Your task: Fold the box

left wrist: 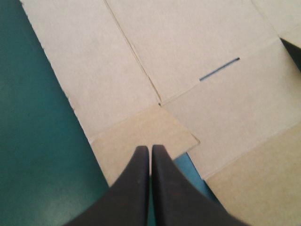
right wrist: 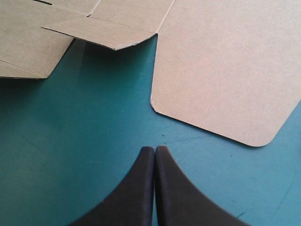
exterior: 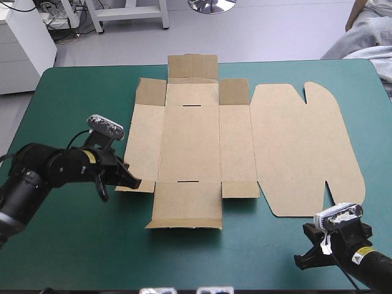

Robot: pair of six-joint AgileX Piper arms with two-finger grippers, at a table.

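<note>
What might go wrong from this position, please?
1. The left pincer is shut, tips at the corner flap: pushing may slide the flat box instead of raising the flap.
2. The right pincer is shut over bare cover, short of the lid, so nothing pins the sheet.

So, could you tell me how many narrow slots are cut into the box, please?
2: one slot on the box's far crease, the other slot on its near crease. None seems hidden.

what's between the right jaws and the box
Only bare teal-green cover, in the right wrist view: the right jaws, shut, sit short of the box.
</note>
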